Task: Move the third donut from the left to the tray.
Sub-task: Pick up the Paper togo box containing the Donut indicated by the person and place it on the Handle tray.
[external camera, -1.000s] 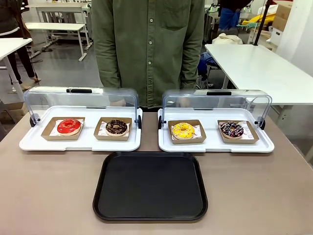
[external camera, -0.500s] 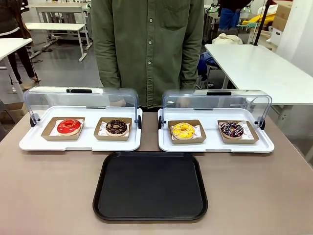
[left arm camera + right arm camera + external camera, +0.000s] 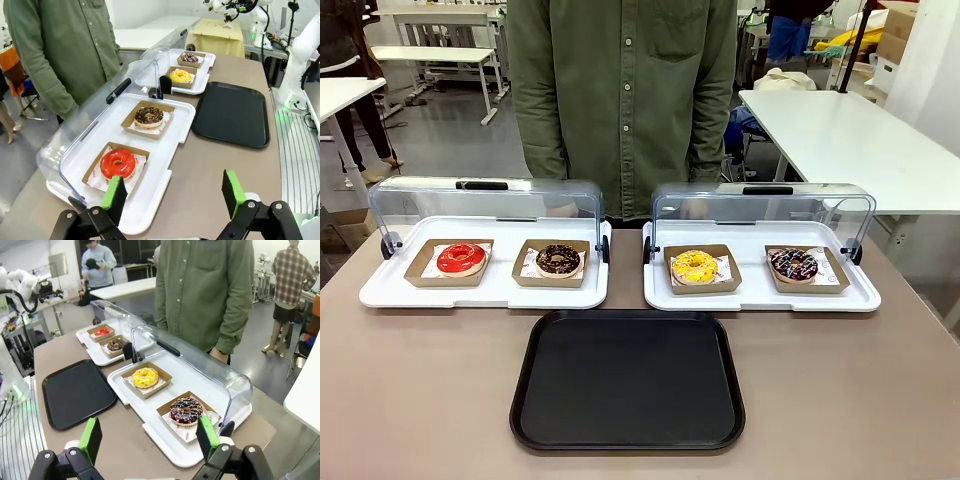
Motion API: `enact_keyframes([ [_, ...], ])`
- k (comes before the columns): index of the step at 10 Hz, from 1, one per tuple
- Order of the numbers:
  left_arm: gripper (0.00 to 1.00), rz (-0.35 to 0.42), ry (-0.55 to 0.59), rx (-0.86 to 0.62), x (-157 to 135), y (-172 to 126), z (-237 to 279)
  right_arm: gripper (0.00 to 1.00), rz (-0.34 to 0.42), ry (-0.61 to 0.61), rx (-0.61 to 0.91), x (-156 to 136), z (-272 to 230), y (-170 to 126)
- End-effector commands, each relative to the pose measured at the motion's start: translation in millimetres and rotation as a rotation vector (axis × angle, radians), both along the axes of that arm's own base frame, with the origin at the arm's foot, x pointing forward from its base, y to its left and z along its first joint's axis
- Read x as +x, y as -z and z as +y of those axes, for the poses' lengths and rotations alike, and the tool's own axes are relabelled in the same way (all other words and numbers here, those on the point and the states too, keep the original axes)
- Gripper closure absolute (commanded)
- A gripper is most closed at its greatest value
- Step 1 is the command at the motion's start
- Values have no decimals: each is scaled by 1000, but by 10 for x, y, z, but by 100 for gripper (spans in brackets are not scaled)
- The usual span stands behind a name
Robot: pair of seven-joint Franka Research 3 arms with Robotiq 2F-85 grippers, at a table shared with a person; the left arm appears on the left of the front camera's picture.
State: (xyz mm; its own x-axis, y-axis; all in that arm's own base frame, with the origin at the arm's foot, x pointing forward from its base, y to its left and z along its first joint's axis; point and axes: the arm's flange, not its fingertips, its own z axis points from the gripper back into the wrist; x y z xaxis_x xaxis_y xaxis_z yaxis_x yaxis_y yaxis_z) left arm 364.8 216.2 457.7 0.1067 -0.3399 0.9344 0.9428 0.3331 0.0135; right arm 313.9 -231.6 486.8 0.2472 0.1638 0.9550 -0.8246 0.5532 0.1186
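**Item under task.** The yellow donut [image 3: 695, 266] sits on its brown cardboard square [image 3: 703, 289] in the left half of the right-hand white tray [image 3: 760, 298]. It is third of four counting from the left. That tray's clear lid [image 3: 763, 210] stands swung up at the back.

**Destination.** The black tray [image 3: 628, 380] lies flat on the table [image 3: 420, 400], at 6 o'clock from the gap between the two white trays. From its centre the yellow donut lies at about 1 o'clock, and the two are not touching (the white tray's rim runs between them).

**Tools.**
- The left gripper [image 3: 174, 189] has its jaws wide apart with nothing between the green pads. In its own view the red donut [image 3: 117, 163] lies at 11 o'clock.
- The right gripper [image 3: 149, 432] also has its jaws wide apart and holds nothing. In its own view the yellow donut is at 12 o'clock and the sprinkled dark donut [image 3: 186, 411] at 1 o'clock.

**Other.** A person in a green shirt [image 3: 623, 90] stands at the table's 12 o'clock side.
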Motion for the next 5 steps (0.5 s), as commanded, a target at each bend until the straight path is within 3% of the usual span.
enact_keyframes([
  [1, 0, -6, 0, -1, -17, -24, 1, 0, -24, -6, 7, 8, -9, -11],
  [5, 0, -6, 0, -1, -17, -24, 1, 0, -24, -6, 7, 8, -9, -11],
])
